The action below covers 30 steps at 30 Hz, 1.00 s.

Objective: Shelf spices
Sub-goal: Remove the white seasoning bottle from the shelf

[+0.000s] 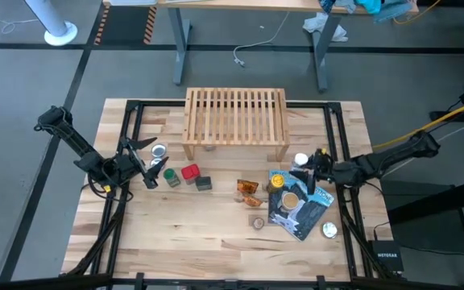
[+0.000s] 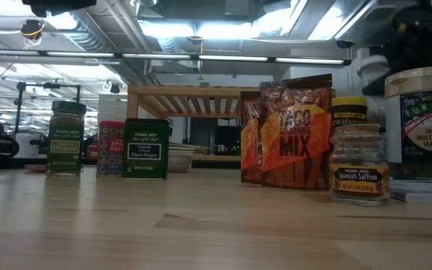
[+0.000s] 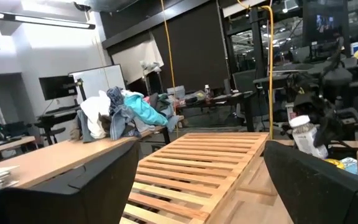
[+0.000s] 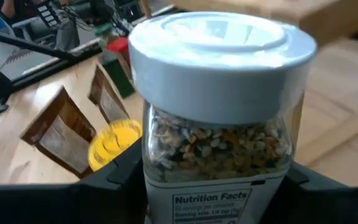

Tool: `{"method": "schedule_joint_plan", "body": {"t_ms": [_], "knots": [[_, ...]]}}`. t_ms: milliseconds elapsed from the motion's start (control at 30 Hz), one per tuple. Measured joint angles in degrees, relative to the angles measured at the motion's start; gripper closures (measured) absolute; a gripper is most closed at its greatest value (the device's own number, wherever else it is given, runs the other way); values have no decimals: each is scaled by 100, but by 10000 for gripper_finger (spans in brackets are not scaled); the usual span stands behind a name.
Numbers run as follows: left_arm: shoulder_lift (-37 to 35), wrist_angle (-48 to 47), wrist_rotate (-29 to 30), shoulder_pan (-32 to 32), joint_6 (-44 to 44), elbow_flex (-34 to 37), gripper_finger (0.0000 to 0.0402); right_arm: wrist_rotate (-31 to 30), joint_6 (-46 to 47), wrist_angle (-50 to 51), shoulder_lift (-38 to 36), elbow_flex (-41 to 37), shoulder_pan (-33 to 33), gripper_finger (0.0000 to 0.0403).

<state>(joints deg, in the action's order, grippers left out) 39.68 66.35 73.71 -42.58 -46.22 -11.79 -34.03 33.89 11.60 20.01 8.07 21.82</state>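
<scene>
White-capped jar (image 1: 300,161) is sitting pinched in my right end effector (image 1: 312,167), beside the shelf (image 1: 236,121). Right wrist view: my fingers are gripping its glass; letting go of it comes next. My left end effector (image 1: 145,163) is waiting, spread.

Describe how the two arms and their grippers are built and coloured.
Both arms are dark, near-black jointed links on a black frame along the table's edges. The left gripper ends in two flat, tapered black fingers with matte, wedge-like surfaces. The right gripper has the same dark build, with black fingers. A yellow cable runs along the right arm. No markings are legible on either.
</scene>
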Motion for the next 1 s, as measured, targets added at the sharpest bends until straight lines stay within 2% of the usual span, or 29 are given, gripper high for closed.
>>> {"method": "schedule_joint_plan", "body": {"t_ms": [200, 500, 767, 1000], "knots": [[5, 0, -1, 0, 147, 0, 61, -261, 509, -370, 12, -369, 423, 197], [9, -129, 0, 1, 295, 0, 61, -631, 781, -514, 453, -392, 978, 197], [11, -130, -1, -1, 304, 2, 61, -543, 1277, -516, 984, -395, 1047, 197], [11, -129, -1, -1, 313, 2, 61, -495, 1386, -516, 1744, -397, 1045, 197]]}}
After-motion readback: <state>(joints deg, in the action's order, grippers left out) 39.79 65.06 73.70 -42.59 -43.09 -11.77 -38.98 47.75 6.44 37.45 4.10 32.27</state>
